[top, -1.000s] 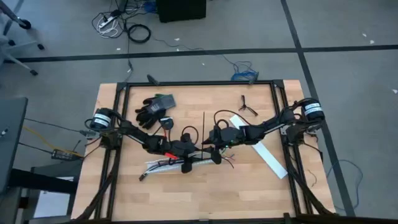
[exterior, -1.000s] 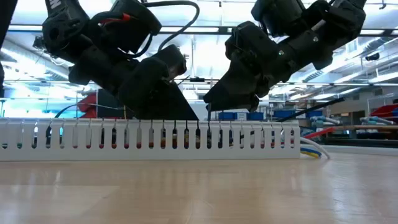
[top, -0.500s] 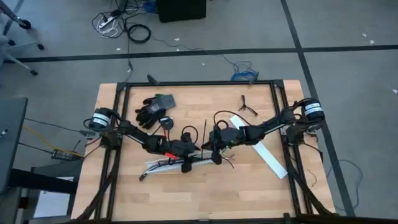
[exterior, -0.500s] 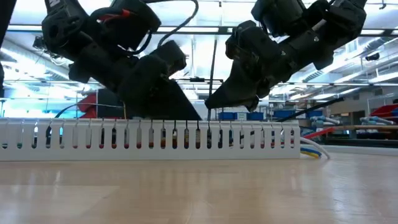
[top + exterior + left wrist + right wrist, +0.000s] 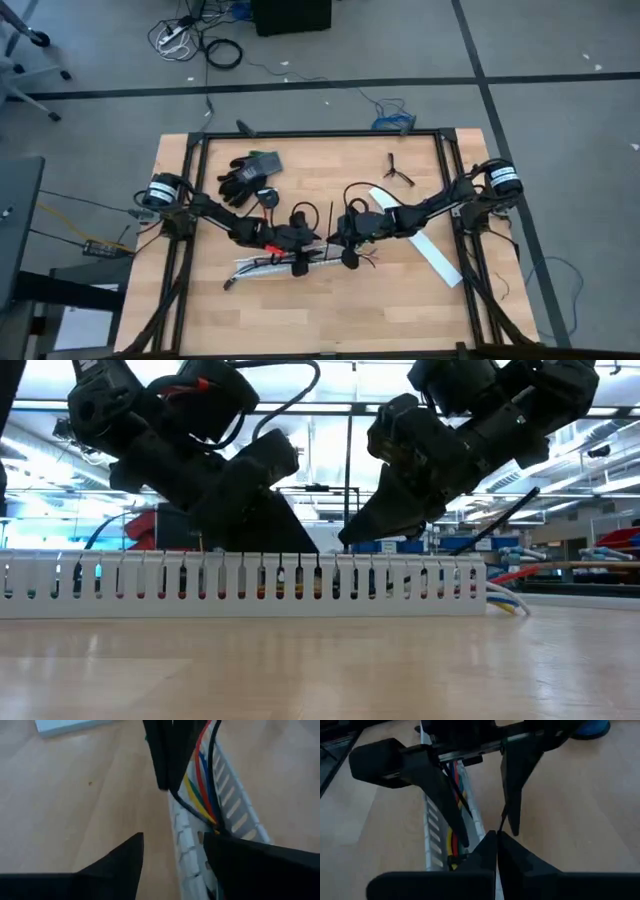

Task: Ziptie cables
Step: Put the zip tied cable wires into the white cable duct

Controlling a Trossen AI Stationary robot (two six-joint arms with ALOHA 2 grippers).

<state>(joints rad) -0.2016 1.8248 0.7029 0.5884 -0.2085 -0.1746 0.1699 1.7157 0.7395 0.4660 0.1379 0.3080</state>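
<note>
Right gripper [image 5: 496,836] pinches the ziptie [image 5: 347,480] upright; left gripper [image 5: 172,855] spread wide astride the cables [image 5: 202,795]; thread slowly, keeping the strap tip above the bundle

long white slotted plastic channel [image 5: 285,264] lies mid counter [image 5: 330,320], thin loose cables [image 5: 202,800] in it; left tool [image 5: 300,250] and right tool [image 5: 335,243] above it; black gloves [image 5: 243,176] behind-left, small black forked clip [image 5: 398,171] behind-right.

high view straight down, far; low view table-level, close; wrist views very close; all share the white channel [image 5: 240,582].
</note>
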